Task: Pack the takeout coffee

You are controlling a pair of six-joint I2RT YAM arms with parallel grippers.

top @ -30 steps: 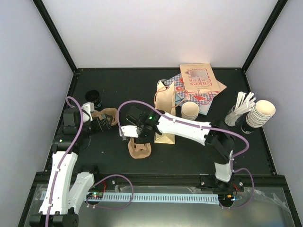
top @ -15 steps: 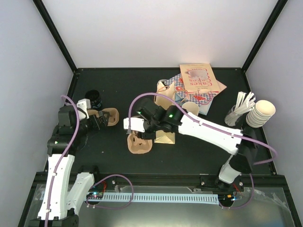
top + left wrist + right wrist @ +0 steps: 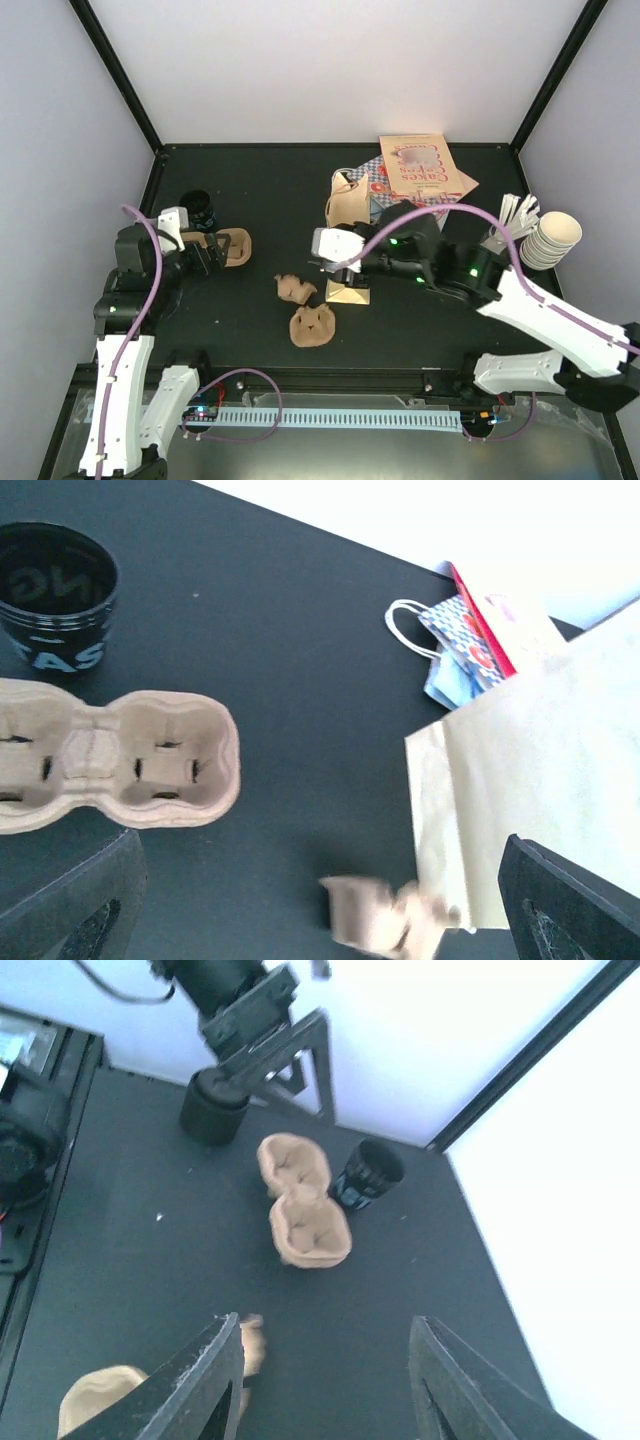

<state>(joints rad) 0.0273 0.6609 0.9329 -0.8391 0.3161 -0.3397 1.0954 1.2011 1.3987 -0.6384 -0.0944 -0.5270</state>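
- One small lidded cup is the job, yet the takeout coffee shows in no view; the right arm (image 3: 540, 305) crosses the spot beside the tan paper bag (image 3: 520, 780) and may hide it, I cannot tell.
- I judge it light, thin-walled, easily crushed, its lid apt to pop; hold the body just under the lid, gently, upright.
- The left jaws stand wide and empty near a brown cup carrier (image 3: 130, 765), itself just beside a black cup (image 3: 55, 590).
- The right jaws are parted with nothing between.
- The table (image 3: 260, 190) is matte black, two loose carrier pieces (image 3: 295, 288) near the bag; pale walls (image 3: 330, 70) close three sides.
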